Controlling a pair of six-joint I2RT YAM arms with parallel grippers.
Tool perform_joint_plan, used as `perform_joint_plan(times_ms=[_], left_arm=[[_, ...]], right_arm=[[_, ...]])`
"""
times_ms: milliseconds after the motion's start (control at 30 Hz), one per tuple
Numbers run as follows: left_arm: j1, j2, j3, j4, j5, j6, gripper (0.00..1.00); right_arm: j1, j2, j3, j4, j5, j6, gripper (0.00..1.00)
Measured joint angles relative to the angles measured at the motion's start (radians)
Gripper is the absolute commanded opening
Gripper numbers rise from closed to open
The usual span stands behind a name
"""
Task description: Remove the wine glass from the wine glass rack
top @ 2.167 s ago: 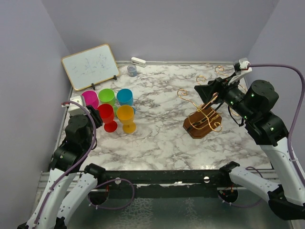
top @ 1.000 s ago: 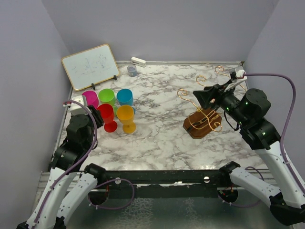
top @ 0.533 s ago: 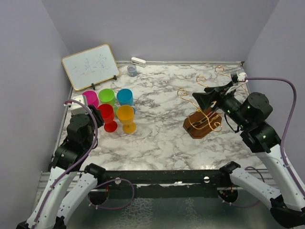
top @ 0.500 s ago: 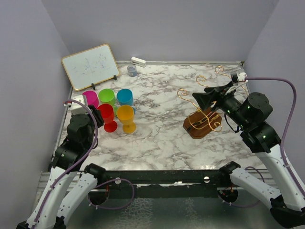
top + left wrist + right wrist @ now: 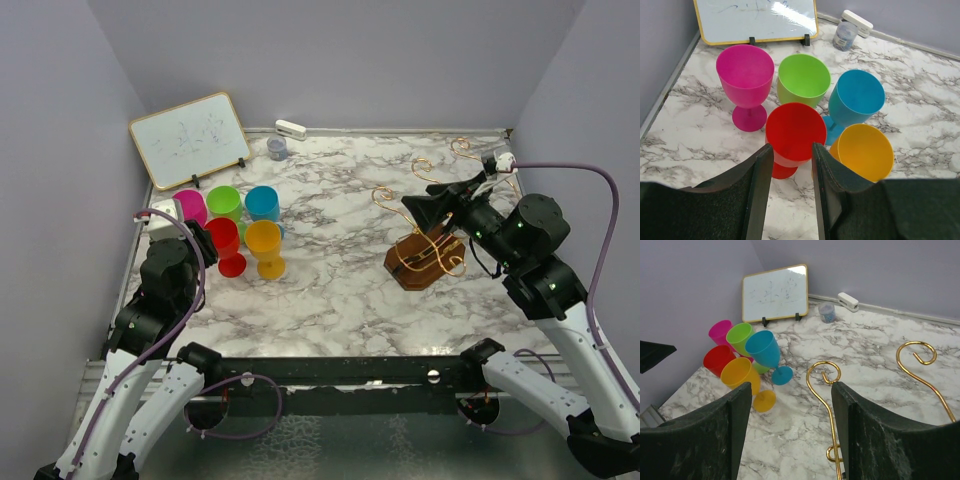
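The wine glass rack (image 5: 424, 262), a dark brown block with curling gold wire arms, stands right of centre; no glass hangs on it. Several plastic wine glasses stand upright at the left: pink (image 5: 189, 207), green (image 5: 224, 202), blue (image 5: 262, 203), red (image 5: 222, 238) and yellow (image 5: 264, 243). My right gripper (image 5: 420, 208) hovers open over the rack's left side. In the right wrist view a gold spiral hook (image 5: 823, 374) rises between its open fingers (image 5: 740, 430). My left gripper (image 5: 791, 150) is open, with the red glass (image 5: 795, 131) just beyond its tips.
A whiteboard (image 5: 190, 138) leans at the back left. A small jar (image 5: 277, 148) and a white stapler-like item (image 5: 291, 129) sit by the back wall. A second gold hook (image 5: 917, 352) curls to the right. Walls close in left, right and back.
My right arm has come down slightly above the rack, still open. The left arm and the glasses have not moved.
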Motion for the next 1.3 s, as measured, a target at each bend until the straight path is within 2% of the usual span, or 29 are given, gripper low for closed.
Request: perform_joint_plan(times_ms=[1300], left_arm=[[0.0, 0.009, 0.0, 0.0, 0.003, 0.0, 0.39]], right_arm=[[0.0, 0.02, -0.002, 0.03, -0.069, 0.032, 0.65]])
